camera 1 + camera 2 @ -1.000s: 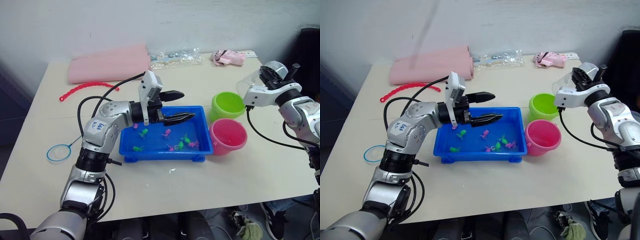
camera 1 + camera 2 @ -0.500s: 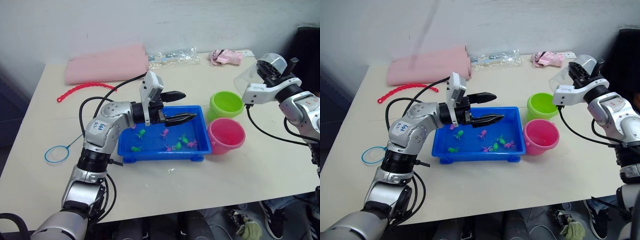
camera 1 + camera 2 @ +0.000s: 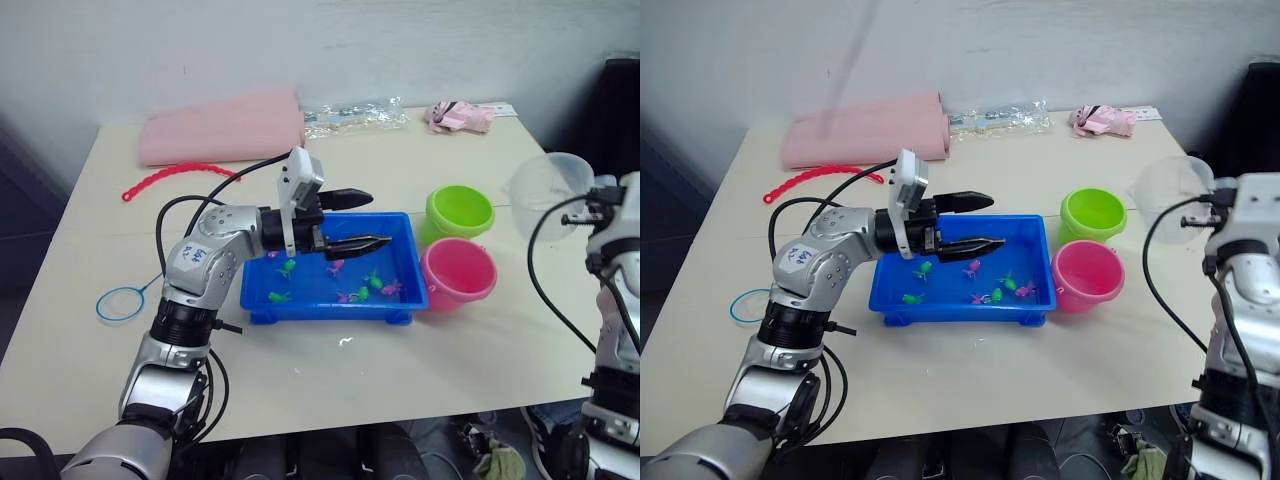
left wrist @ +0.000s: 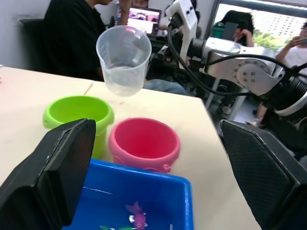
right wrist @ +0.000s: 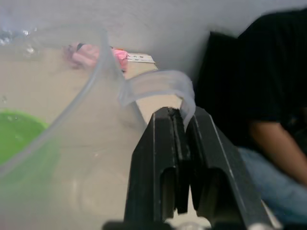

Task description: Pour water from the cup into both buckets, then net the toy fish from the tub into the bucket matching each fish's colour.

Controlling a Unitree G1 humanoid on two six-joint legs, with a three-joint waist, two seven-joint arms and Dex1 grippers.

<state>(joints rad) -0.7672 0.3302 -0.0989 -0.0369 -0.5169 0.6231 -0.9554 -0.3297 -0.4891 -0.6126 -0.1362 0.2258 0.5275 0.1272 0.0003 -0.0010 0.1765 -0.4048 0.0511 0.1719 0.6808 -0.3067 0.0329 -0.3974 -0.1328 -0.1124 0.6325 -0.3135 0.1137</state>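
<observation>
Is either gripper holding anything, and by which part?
The right gripper holds the clear cup by its handle. The left gripper is open, holding nothing.

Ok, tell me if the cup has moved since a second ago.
Yes. The cup, held by the right claw, has swung out to the robot's right, away from the green bucket, and now is upright in the air to the right of it.

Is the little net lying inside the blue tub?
No, the net lies on the table, off to the left of the tub.
</observation>
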